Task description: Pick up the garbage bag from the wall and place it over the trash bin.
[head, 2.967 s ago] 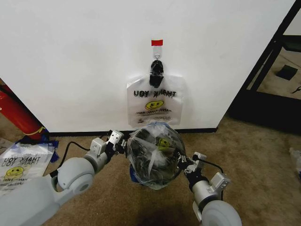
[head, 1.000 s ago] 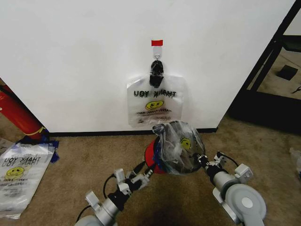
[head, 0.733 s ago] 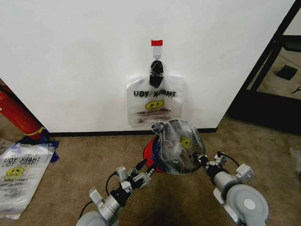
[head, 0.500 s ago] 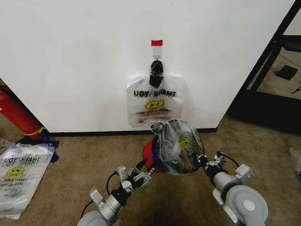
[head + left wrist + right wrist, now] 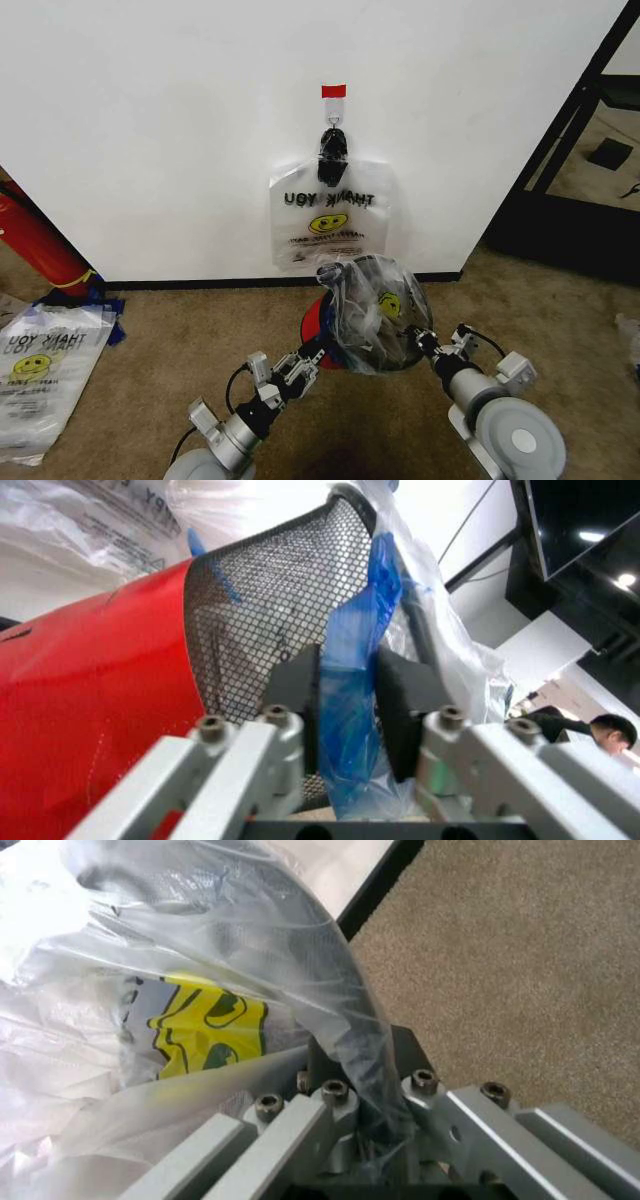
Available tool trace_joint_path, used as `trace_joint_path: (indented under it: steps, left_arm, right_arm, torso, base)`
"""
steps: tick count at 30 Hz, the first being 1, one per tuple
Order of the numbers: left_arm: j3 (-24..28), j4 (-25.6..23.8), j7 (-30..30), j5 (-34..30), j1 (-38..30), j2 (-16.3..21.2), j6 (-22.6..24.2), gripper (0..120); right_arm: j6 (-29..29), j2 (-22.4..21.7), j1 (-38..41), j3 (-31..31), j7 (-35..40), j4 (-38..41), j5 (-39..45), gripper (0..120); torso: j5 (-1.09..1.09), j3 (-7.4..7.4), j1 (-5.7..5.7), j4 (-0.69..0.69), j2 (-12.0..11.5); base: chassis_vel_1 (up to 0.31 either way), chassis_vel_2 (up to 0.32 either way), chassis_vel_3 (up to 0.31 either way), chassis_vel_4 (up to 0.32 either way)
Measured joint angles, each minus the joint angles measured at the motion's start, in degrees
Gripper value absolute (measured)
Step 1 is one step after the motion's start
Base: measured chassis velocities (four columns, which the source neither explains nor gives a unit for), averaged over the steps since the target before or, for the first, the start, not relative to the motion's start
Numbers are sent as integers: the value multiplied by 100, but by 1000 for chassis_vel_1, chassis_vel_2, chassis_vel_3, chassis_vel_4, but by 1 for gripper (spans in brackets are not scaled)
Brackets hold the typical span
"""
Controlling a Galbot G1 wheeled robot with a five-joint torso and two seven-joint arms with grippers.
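Left end effector (image 5: 300, 368), lower centre of the head view, has its pads closing on a blue fold of the garbage bag (image 5: 372, 312) against the mesh wall of the trash bin (image 5: 322, 322); right end effector (image 5: 428, 343) clamps film and rim on the opposite side. Judged procedure: keep both grips level, draw the film down evenly over the rim, avoid tilting the bin. Bin stands on brown carpet (image 5: 180, 340) below the white wall (image 5: 160, 120), where another bag (image 5: 330, 215) hangs from a hook (image 5: 333, 150).
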Motion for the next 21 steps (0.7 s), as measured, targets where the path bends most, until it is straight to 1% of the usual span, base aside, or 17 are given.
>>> trace_joint_path:
  steps: [1, 5, 8, 13, 14, 18, 21]
  left_arm:
    - [0, 0, 0, 0, 0, 0, 0, 15]
    - [-8, 18, -69, -33, 3, -27, -25, 0]
    - [-4, 65, -91, -33, -3, -51, -34, 0]
    - [39, 373, -115, 19, -68, -148, -87, 0]
    - [39, 373, -115, 19, -68, -148, -87, 0]
    - [123, 662, -163, 162, -255, -323, -108, 0]
    - [170, 759, -201, 208, -345, -415, -115, 0]
  right_arm:
    - [0, 0, 0, 0, 0, 0, 0, 0]
    - [15, 26, -16, -19, -11, 4, -22, 0]
    - [23, 41, -23, -27, -12, 30, -25, 0]
    - [-23, 79, -22, -31, -5, 125, 69, 0]
    - [-23, 79, -22, -31, -5, 125, 69, 0]
    - [-39, 97, -20, -62, 12, 178, 82, 0]
    - [-38, 110, -37, -70, 15, 201, 77, 0]
  torso:
    - [0, 0, 0, 0, 0]
    - [0, 0, 0, 0, 0]
    - [0, 0, 0, 0, 0]
    - [0, 0, 0, 0, 0]
    - [0, 0, 0, 0, 0]
    - [0, 0, 0, 1, 0]
    - [0, 0, 0, -1, 0]
  base:
    - [0, 0, 0, 0]
    - [0, 0, 0, 0]
    - [0, 0, 0, 0]
    - [0, 0, 0, 0]
    - [0, 0, 0, 0]
    - [0, 0, 0, 0]
    - [0, 0, 0, 0]
